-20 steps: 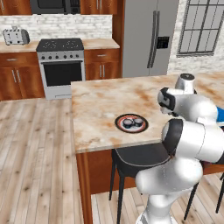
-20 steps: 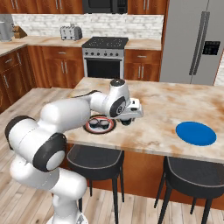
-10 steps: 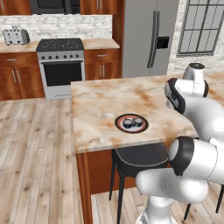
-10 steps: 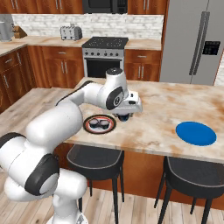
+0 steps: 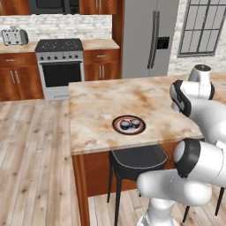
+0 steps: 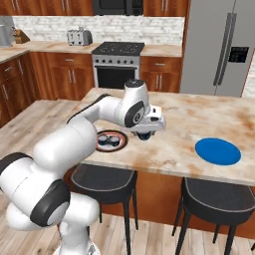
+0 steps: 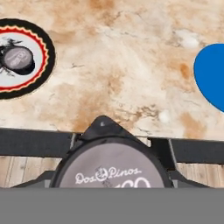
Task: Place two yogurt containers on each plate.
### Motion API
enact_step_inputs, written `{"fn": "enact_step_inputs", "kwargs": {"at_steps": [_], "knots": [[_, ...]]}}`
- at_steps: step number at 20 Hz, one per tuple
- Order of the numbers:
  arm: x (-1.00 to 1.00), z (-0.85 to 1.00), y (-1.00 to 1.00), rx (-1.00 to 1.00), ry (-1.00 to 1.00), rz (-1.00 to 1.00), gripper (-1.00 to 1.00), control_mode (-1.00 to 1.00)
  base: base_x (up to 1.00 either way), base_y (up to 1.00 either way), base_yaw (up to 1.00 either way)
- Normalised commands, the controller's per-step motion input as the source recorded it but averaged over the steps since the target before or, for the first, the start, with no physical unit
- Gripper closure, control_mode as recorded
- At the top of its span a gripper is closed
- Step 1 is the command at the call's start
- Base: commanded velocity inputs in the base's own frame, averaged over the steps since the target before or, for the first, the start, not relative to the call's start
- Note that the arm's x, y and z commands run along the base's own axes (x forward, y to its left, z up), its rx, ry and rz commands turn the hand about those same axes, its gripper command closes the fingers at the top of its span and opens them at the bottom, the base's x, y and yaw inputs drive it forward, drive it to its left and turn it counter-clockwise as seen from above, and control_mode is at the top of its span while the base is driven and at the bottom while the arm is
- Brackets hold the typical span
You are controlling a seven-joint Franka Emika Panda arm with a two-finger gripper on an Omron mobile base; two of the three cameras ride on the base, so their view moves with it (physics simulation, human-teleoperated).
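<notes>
Marble counter (image 6: 199, 119) | blue plate (image 6: 217, 151) bare | gripper (image 6: 145, 134) clamps yogurt container (image 7: 111, 170)

I am holding my gripper (image 6: 145, 135) high over the marble island (image 6: 189, 117). The black plate (image 6: 110, 140), carrying two yogurt containers (image 6: 109, 141), is lying to the left of my jaws, while the blue plate (image 6: 217, 151) is sitting to the right of them.
</notes>
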Motion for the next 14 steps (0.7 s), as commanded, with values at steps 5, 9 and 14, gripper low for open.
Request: {"fn": "enact_step_inputs", "kwargs": {"at_steps": [5, 9, 14], "knots": [[0.00, 0.00, 0.00, 0.00, 0.00, 0.00, 1.00, 1.00, 0.03, -0.89, 0.00], [0.00, 0.00, 0.00, 0.00, 0.00, 0.00, 1.00, 1.00, 0.10, -0.98, 0.00], [0.00, 0.00, 0.00, 0.00, 0.00, 0.00, 1.00, 1.00, 0.32, -0.50, 0.08]]}}
